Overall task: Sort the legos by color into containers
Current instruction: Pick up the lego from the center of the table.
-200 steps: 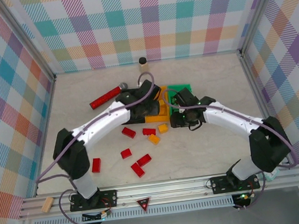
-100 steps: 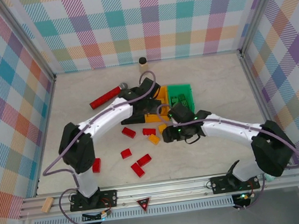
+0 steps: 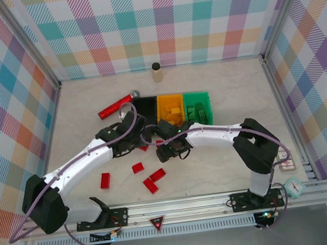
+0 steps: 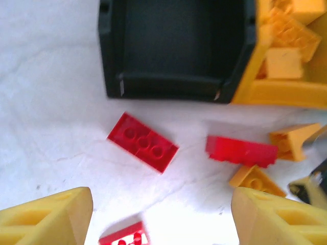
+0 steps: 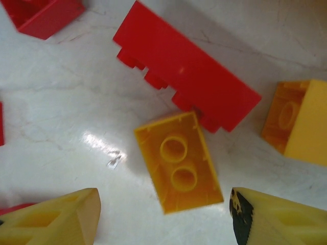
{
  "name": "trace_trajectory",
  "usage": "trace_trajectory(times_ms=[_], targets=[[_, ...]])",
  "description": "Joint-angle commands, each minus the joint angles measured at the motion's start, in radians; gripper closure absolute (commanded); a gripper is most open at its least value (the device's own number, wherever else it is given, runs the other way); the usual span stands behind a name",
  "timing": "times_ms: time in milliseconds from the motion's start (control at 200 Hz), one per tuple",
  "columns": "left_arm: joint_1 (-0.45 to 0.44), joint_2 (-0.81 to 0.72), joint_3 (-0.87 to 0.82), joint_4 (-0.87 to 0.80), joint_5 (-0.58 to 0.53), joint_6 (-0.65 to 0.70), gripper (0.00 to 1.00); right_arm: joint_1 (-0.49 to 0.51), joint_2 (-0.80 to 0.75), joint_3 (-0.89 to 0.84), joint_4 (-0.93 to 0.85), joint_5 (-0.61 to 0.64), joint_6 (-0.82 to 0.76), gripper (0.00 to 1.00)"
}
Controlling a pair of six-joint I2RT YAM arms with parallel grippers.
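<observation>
Fingers on both arms have opened over the last second, and both arms have pulled back from the containers toward the near edge of the desk. Your left gripper (image 3: pixel 137 140), which was over the black bin (image 3: pixel 146 107) and orange bin (image 3: pixel 168 96), now hangs just in front of them. In its wrist view the fingers (image 4: pixel 51 217) are spread with nothing between them, above a red brick (image 4: pixel 143 142) lying flat on the desk. Your right gripper (image 3: pixel 168 151) has left the green bin (image 3: pixel 196 93) and swung across to the loose pieces. Its fingers (image 5: pixel 56 219) stand apart too, empty, straddling a yellow-orange brick (image 5: pixel 179 161) that lies underside up against a long red brick (image 5: pixel 186 87).

Read that as one drop-off finished and the next pick beginning. The orange bin holds yellow-orange pieces and the green bin holds green ones. The black bin looks empty in the left wrist view, while several reds (image 3: pixel 150 185) lie between the bins and the near edge. No green shows on the desk. Judging by that, you have the reds and a few yellow-orange pieces left to sort.
</observation>
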Motion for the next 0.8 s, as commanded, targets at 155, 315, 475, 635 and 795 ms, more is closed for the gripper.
trace_trajectory(times_ms=[155,315,475,635,795], targets=[[0.047,-0.03,-0.087,0.005,-0.026,-0.061,0.29,0.0,0.12,0.094,-0.074,0.044,-0.04,0.39],[0.051,-0.033,-0.092,-0.006,-0.04,-0.064,0.29,-0.001,0.109,0.087,-0.066,0.031,-0.036,0.61],[0.053,-0.034,-0.104,0.002,-0.03,-0.071,0.29,-0.001,0.043,0.075,-0.059,0.032,-0.042,0.67],[0.053,-0.026,-0.123,0.019,0.0,-0.086,0.29,-0.019,-0.033,0.102,-0.031,0.018,-0.067,0.66],[0.053,-0.043,-0.153,0.046,0.046,-0.104,0.29,-0.095,-0.016,0.207,-0.06,0.022,-0.09,0.65]])
